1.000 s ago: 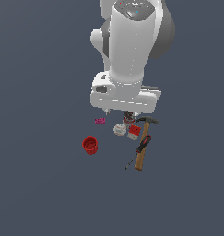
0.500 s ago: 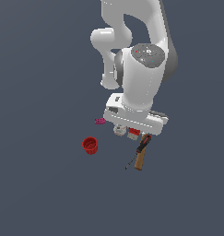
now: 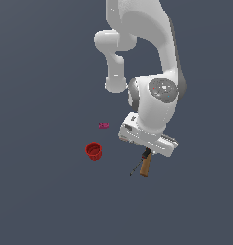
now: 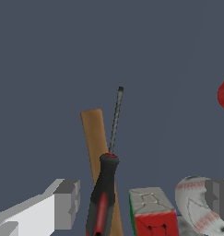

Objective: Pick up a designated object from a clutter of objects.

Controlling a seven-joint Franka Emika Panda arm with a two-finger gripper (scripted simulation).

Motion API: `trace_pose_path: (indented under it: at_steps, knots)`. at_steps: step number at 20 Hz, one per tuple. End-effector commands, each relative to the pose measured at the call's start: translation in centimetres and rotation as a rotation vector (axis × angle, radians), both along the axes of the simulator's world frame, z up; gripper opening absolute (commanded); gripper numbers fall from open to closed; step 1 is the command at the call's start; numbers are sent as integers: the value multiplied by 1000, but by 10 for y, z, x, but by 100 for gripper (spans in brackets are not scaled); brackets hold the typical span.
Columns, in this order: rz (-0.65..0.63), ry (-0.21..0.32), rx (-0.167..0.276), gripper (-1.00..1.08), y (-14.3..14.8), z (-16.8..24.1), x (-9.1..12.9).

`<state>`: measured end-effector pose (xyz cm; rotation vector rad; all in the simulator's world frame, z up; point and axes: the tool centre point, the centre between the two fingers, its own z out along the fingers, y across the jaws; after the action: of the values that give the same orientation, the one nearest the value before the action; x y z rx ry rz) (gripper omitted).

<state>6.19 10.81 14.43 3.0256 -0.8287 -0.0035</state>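
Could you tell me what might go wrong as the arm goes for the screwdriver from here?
The screwdriver lies against the hammer's wooden handle, so the gripper might catch or drag the hammer too. The red-and-white cube and white ball sit close beside it; a finger descending could knock them.

I see flat, even light in both views, with no clear source and no cast shadows on the dark grey-blue table (image 3: 41,201). The white arm (image 3: 156,103) is softly shaded, brighter on top, without glare. The exterior view is soft and pixelated; small things blur. My wrist view is sharper, with slightly jagged edges on the screwdriver (image 4: 106,184)
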Motion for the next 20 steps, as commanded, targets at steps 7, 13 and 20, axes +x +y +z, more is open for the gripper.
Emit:
trace_pose_path:
  at_steps: [7, 13, 20]
  knots:
    - [-109, -3, 3, 100, 21, -39, 3]
    - [-140, -4, 3, 100, 26, -51, 2]
    - [-138, -3, 3, 100, 27, -57, 2]
